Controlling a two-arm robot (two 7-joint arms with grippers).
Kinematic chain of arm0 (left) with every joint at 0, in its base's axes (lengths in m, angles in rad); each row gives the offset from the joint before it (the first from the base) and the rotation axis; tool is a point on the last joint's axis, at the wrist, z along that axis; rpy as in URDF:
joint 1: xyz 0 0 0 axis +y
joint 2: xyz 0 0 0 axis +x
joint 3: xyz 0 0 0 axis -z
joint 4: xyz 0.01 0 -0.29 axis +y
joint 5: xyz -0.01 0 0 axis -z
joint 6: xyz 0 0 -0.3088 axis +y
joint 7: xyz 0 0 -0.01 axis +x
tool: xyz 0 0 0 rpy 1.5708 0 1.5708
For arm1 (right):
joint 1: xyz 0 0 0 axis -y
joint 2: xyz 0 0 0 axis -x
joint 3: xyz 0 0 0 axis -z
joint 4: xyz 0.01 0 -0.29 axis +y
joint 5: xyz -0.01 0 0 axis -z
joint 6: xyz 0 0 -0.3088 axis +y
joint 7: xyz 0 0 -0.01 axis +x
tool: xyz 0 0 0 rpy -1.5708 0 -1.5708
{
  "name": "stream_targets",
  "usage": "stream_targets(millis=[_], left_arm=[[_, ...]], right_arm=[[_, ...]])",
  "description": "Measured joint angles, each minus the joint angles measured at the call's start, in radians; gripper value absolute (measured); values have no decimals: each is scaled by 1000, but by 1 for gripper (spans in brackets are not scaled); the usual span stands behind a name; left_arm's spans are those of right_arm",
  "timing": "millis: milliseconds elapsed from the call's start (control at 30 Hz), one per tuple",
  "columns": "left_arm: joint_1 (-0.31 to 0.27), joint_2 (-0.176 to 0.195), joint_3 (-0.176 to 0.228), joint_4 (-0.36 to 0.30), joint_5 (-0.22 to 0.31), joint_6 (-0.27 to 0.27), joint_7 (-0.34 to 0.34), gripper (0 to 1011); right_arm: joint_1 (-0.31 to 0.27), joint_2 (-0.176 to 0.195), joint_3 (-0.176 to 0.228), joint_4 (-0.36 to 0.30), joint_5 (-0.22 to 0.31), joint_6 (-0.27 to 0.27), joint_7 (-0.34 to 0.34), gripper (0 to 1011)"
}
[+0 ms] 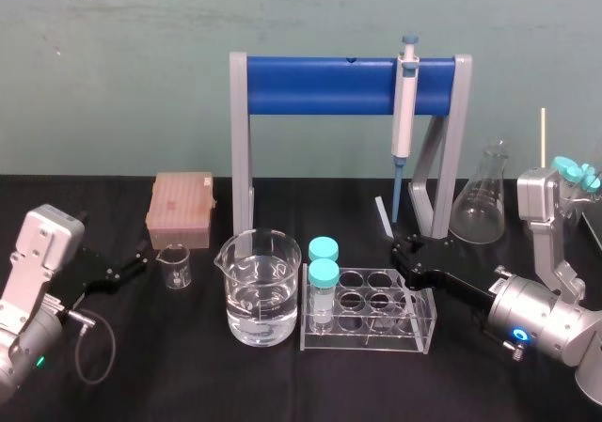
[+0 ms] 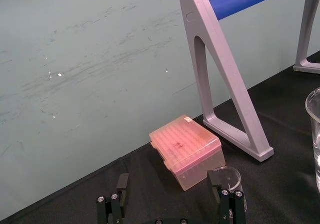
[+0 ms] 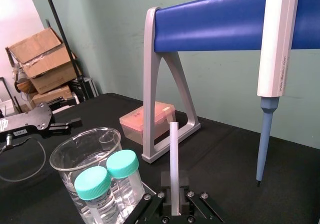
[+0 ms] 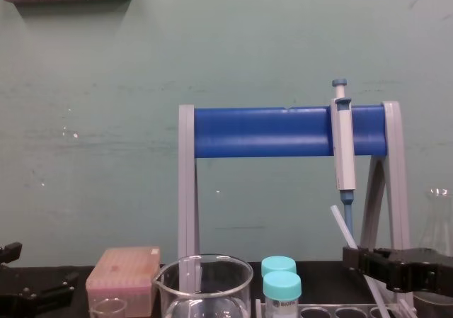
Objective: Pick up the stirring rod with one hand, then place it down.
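- Right hand (image 1: 403,250): black fingers clenched on the stirring rod (image 1: 383,219), low over the desk (image 1: 282,384), just behind the back right corner of the tube rack (image 1: 372,309).
- Right wrist view: rod (image 3: 173,159) rises straight up out of the right hand (image 3: 174,204), pinched between both fingers.
- Chest view: rod (image 4: 340,224) tilted, top end leaning toward the robot's left, rising out of the right hand (image 4: 354,256). Cannot tell whether its lower end touches the desk.
- Rod's upper end sits near the blue tip of the pipette (image 1: 404,112), apart from it. Pipette hangs upright on the blue bar of the grey stand (image 1: 320,85).
- Rack is clear plastic, holding two teal-capped vials (image 1: 324,276) at its left end.
- Large glass beaker (image 1: 259,286), part filled with clear liquid, just left of the rack.
- Conical flask (image 1: 482,196) to the right of the stand's right leg.
- Left hand (image 1: 132,264): at the left side of the desk, fingers (image 2: 112,204) spread wide, grasping nothing, well apart from the rod.
- Small empty beaker (image 1: 174,264) just beside the left hand's fingertips; pink tip box (image 1: 179,211) behind it.
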Motion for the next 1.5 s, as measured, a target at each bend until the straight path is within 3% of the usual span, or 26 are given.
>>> stream_targets(millis=[100,500,867,1300,1500], left_arm=[[0,0,0,0,0,0,0,1000],[0,0,0,0,0,0,0,1000],[0,0,0,0,0,0,0,1000],[0,0,0,0,0,0,0,1000],[0,0,0,0,0,0,0,1000]], right_arm=[[0,0,0,0,0,0,0,68],[0,0,0,0,0,-1,0,67],[-24,1,21,-52,-19,-73,-31,68],[-27,-36,58,-120,-75,-233,-38,67],[-26,-79,88,-116,-131,-386,-56,67]])
